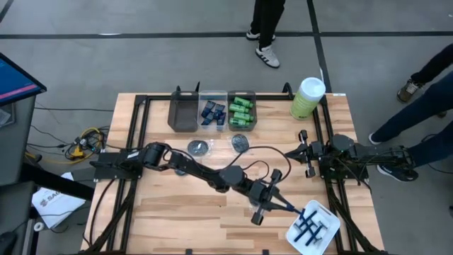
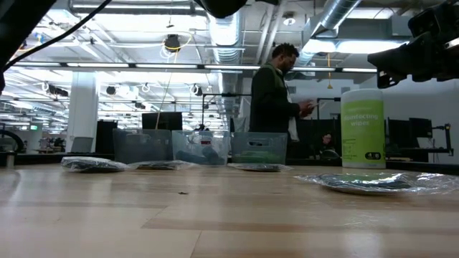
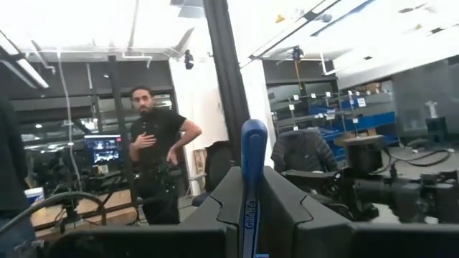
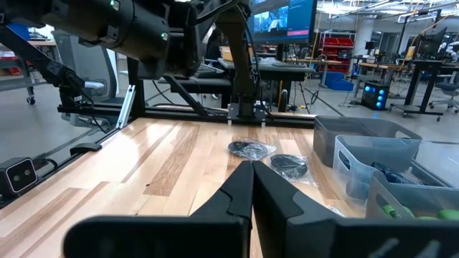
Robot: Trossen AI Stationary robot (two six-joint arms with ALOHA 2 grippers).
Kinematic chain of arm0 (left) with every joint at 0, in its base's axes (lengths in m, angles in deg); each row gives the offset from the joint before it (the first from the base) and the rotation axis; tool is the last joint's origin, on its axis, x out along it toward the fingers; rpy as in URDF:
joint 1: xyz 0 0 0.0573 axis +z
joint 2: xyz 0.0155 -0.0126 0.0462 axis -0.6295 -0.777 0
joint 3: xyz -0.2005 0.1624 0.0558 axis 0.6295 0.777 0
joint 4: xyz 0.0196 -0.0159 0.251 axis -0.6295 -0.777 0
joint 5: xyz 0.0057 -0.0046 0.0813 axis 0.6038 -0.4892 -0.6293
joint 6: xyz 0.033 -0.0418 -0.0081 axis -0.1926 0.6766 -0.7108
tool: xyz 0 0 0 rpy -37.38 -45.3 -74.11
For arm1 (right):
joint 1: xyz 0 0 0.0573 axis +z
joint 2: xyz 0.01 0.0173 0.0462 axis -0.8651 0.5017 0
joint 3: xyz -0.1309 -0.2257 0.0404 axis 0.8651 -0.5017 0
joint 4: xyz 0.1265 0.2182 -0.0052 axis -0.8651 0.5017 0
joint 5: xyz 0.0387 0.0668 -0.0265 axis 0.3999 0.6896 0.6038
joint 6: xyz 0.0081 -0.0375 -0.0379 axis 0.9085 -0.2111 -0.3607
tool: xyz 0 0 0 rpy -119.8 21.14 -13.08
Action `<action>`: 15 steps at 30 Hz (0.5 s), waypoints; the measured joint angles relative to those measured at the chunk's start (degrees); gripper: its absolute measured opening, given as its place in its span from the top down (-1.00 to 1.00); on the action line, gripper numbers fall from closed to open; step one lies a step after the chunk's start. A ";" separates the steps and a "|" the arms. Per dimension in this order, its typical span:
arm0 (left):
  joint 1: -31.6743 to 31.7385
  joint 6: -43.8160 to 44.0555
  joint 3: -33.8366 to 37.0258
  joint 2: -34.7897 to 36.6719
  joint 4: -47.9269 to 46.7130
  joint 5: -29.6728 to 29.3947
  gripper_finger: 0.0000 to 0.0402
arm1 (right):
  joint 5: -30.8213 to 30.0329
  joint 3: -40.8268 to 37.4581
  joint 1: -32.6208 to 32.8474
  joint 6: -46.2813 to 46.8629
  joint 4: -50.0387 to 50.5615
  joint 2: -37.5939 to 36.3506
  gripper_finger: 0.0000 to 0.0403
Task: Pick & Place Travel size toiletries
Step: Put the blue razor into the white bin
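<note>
One blue razor [image 3: 252, 179] clamped in left gripper [image 1: 263, 207] jaws, right gripper [image 1: 304, 152] jaws together, empty.

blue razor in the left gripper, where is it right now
The blue razor is clamped upright between the left gripper's fingers; in the high view that gripper hangs right of table centre, just beside the white tray.

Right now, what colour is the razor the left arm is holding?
Blue. The razor shows best in the left wrist view, clamped between the left fingers.
</note>
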 joint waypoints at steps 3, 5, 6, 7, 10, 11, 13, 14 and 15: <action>0.00 0.75 0.43 0.07 -0.06 1.06 0.92 | 0.02 -0.01 -0.01 -0.01 0.00 -0.01 1.00; 0.02 2.14 0.50 0.13 -0.29 1.06 0.92 | 0.02 0.00 -0.02 0.01 0.00 0.00 1.00; 0.04 2.96 0.50 0.21 -0.26 1.04 0.92 | 0.02 -0.01 -0.01 0.00 0.00 0.00 1.00; 0.04 3.57 0.50 0.28 -0.18 1.04 0.92 | 0.00 0.00 0.00 -0.01 0.00 0.00 1.00; 0.31 5.80 0.50 0.87 -0.43 1.03 0.92 | 0.02 0.00 -0.01 0.02 0.00 0.00 1.00; 0.39 5.88 0.50 1.09 -0.40 1.01 0.92 | 0.01 -0.02 -0.02 -0.01 0.00 -0.02 1.00; 0.78 5.93 0.50 1.85 -1.28 1.01 0.92 | 0.01 -0.01 -0.02 -0.03 0.00 0.00 1.00; 0.87 5.93 0.50 2.24 -1.76 0.99 0.92 | -0.01 -0.01 0.00 -1.04 0.00 0.00 1.00; 1.02 5.93 0.50 2.53 -1.77 1.01 0.92 | -0.06 -0.02 -0.09 -3.86 -0.05 0.00 1.00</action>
